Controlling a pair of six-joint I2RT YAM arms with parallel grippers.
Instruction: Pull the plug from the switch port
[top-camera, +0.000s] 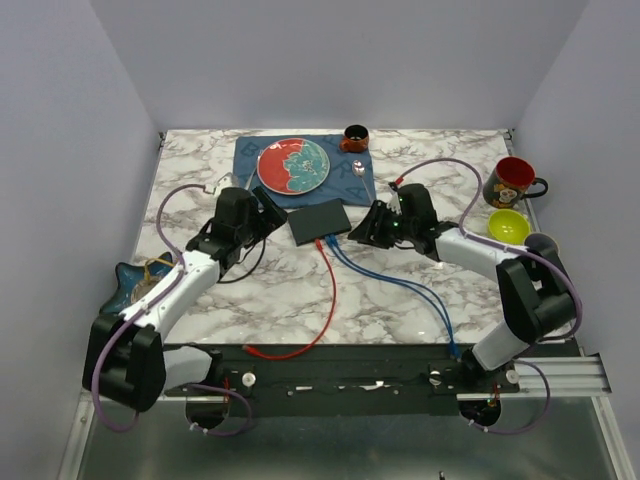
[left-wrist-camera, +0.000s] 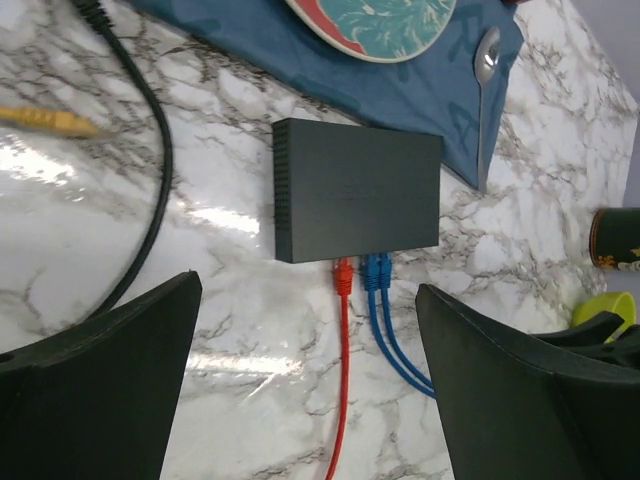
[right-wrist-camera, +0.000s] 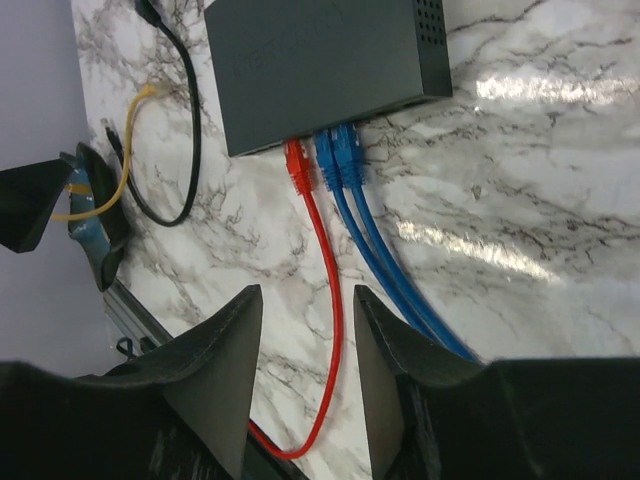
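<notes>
Left gripper (top-camera: 272, 208), jaws spread wide and holding nothing, hovers at the 9 o'clock side of the switch (top-camera: 320, 220). The switch, a flat dark box, lies near the middle of the marble table (top-camera: 270, 290), just off the 6 o'clock edge of a blue placemat (top-camera: 250, 158) carrying a red-and-teal plate (top-camera: 293, 165). A red cable (top-camera: 330, 290) and two blue cables (top-camera: 400, 283) meet the switch's 6 o'clock edge, red on the left. At 3 o'clock, the right gripper (top-camera: 358, 230) has its jaws partly apart and grasps nothing; its wrist view shows the red cable running through the gap. A red mug (top-camera: 513, 180) stands at far right.
</notes>
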